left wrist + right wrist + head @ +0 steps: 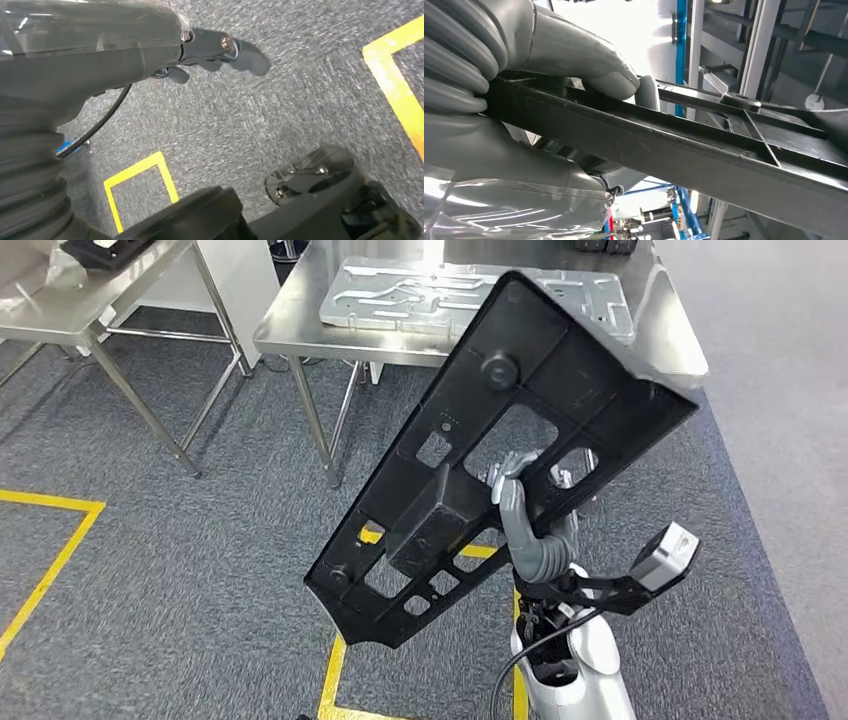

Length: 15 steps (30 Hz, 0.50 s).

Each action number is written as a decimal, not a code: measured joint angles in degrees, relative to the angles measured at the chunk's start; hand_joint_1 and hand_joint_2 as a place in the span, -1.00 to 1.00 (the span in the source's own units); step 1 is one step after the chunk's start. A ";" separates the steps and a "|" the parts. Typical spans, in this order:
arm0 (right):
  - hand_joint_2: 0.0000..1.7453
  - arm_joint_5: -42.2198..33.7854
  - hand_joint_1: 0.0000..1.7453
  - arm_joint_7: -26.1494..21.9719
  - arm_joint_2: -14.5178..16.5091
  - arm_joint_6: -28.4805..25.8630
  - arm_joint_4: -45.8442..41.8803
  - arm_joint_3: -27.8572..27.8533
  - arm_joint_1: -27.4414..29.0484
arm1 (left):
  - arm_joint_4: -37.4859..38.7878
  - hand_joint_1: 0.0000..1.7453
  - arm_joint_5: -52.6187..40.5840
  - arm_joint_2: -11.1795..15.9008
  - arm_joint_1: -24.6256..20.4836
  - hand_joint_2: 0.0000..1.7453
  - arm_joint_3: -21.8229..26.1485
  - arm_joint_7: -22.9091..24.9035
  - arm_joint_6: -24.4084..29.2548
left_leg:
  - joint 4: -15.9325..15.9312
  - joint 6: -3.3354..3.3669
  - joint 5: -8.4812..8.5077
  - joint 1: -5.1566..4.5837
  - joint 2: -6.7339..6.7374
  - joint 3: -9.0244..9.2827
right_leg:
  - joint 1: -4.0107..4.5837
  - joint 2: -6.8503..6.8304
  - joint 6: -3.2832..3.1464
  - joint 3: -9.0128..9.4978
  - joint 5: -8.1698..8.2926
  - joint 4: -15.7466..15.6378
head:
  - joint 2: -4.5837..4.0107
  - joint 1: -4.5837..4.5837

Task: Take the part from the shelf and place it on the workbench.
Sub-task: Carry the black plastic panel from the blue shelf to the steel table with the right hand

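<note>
- Grey carpet marked with yellow floor tape [50,550] runs up to a steel bench [300,325] straight ahead in the head view; a silver machined plate [420,295] already lies on its top, and a second steel bench [90,300] stands off to the left.
- The black part [500,455], a long flat frame with cut-out windows, is carried in the air between the robot and the bench, tilted up, its wide end overlapping the bench's near edge in the picture.
- The right hand [535,530] grips the part from below, fingers [512,472] hooked through a window near the middle; in the right wrist view the thumb [589,65] presses down on a rib of the frame.
- The left hand [210,50] hangs over the carpet, its dark fingers lying together and holding nothing.
- The part's long axis runs from low-left near the robot to high-right toward the bench, so the placement likely calls for reaching forward and levelling the frame; the right hand is the nearer, and the plate leaves limited free bench surface.
</note>
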 joint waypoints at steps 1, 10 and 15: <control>1.00 0.03 1.00 0.10 0.01 -0.07 0.05 0.04 -0.01 | 0.01 -1.00 0.02 -0.01 0.05 1.00 0.04 -0.02 0.00 | -0.71 0.33 -0.56 -0.13 -0.10 0.20 | 0.05 0.10 0.32 -0.24 0.02 0.07 | 0.01 -0.09; 1.00 0.04 1.00 0.38 -0.12 -0.13 0.09 0.92 0.33 | 0.01 -1.00 -0.18 0.03 0.31 1.00 0.11 -0.03 0.04 | -3.28 2.16 -3.36 0.29 -0.15 4.87 | -0.34 -0.64 2.33 -11.75 -3.46 16.42 | 0.00 -0.01; 1.00 -0.33 1.00 0.14 -0.32 1.51 0.08 1.60 0.43 | 0.01 -1.00 -0.33 0.14 0.78 1.00 0.14 0.04 0.03 | -3.50 1.29 -6.23 0.21 -0.19 8.22 | 0.04 -1.27 1.37 -8.61 6.37 2.61 | 0.00 -0.08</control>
